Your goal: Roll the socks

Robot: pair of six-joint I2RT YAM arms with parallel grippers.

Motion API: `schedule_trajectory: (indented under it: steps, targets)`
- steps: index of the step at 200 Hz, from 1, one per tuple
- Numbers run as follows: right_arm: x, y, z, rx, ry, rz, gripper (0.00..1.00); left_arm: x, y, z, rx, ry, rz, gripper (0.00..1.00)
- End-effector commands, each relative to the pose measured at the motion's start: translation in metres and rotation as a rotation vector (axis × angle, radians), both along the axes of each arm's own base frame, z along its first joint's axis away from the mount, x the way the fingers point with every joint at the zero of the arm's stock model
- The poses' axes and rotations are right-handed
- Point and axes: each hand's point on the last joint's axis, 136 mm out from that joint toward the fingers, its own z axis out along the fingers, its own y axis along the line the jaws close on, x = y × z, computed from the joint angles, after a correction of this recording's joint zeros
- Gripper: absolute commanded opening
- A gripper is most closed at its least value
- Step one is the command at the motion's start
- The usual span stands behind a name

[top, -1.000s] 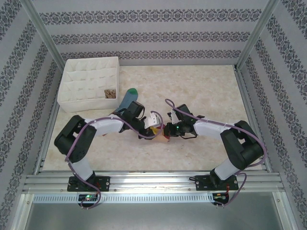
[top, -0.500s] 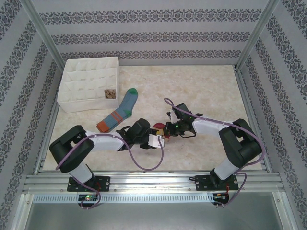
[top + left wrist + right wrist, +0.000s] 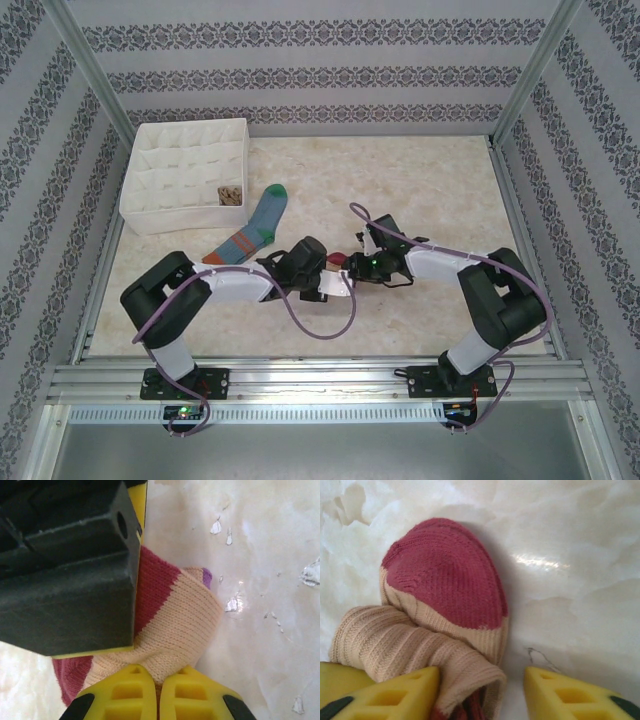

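From above, I see both arms reaching in to meet at the middle of the bench (image 3: pixel 430 190). The left gripper (image 3: pixel 340 284) and right gripper (image 3: pixel 352 268) sit tip to tip over the tan sock (image 3: pixel 338 261), of which I can make out just a bit of maroon between them. The blue sock (image 3: pixel 255 228) lies flat to the left, well apart from the grippers, green toe pointing away from me and orange-striped cuff nearest the left arm. Behind it, at the far left corner, stands the white box (image 3: pixel 185 150), with the argyle sock (image 3: pixel 231 194) in its near right compartment.

On my left wrist camera, the yellow fingers (image 3: pixel 132 695) are pressed together, and a fold of the tan sock (image 3: pixel 175 615) puckers in between their tips, so this gripper is clamped on the fabric. A black block (image 3: pixel 65 580) with a yellow edge lies over the maroon part on the left.

On my right wrist camera, the fingers (image 3: pixel 385 695) stand apart. The left one touches the rolled tan body of the sock (image 3: pixel 445 570). The other finger is over bare bench beside it. The maroon toe lies flat on the bench, pointing away from the gripper.
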Motion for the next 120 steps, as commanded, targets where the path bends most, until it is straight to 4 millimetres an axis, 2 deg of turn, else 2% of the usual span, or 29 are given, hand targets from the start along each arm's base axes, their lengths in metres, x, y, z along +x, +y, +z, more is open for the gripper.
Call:
schedule_trajectory:
  steps: [1,37,55,83,120]
  targets:
    - [-0.024,0.004,0.011,0.085,0.054,0.018,0.55,-0.027,0.011,-0.028,0.014,0.328,0.037,0.00]
    - [-0.013,-0.004,0.042,0.089,-0.073,-0.006,0.59,-0.032,0.008,-0.013,-0.081,0.561,0.061,0.00]
    - [-0.010,-0.005,0.049,0.095,-0.117,-0.011,0.60,-0.030,0.006,-0.008,-0.121,0.661,0.081,0.00]
    - [-0.012,-0.003,0.042,0.082,-0.115,0.004,0.61,-0.021,0.004,-0.002,-0.176,0.797,0.126,0.00]
    - [-0.014,0.006,0.022,0.047,-0.076,0.034,0.61,-0.011,0.003,0.002,-0.226,0.880,0.170,0.02]
